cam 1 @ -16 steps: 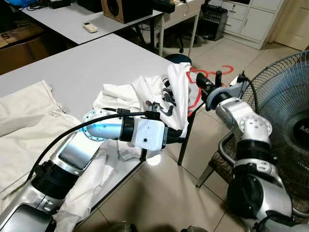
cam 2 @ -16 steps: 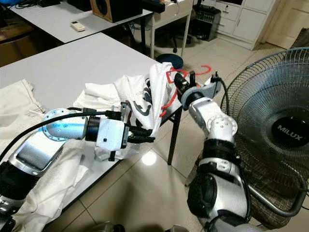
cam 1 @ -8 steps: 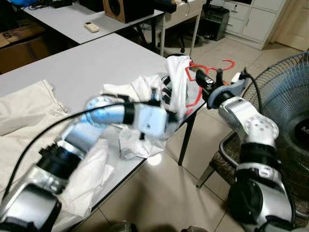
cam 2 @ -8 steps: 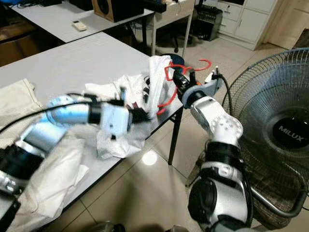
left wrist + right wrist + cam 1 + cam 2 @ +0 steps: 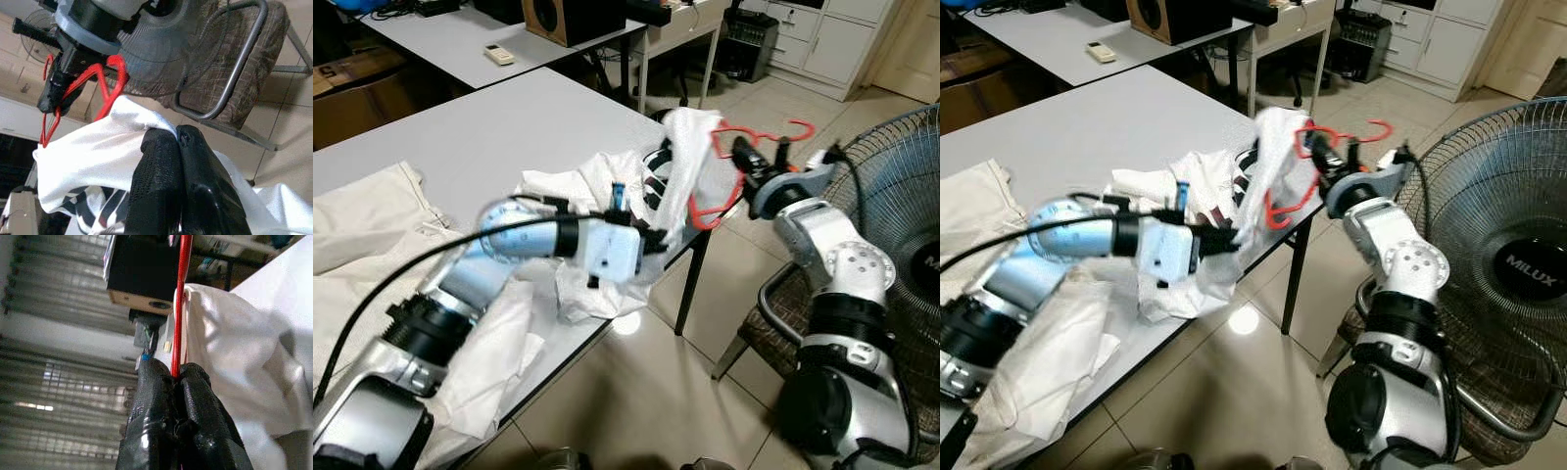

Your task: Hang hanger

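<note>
We see the red hanger clamped between the closed fingers of the right claw, held in the air off the worktop corner; it now sits higher and farther toward the fan than a second ago. The white shirt drapes over the hanger just left of that claw. The left claw, below, has shifted and pinches the shirt's fabric with fingers shut.

Glossy red plastic hanger, soft white cloth shirt, matt grey table
</note>
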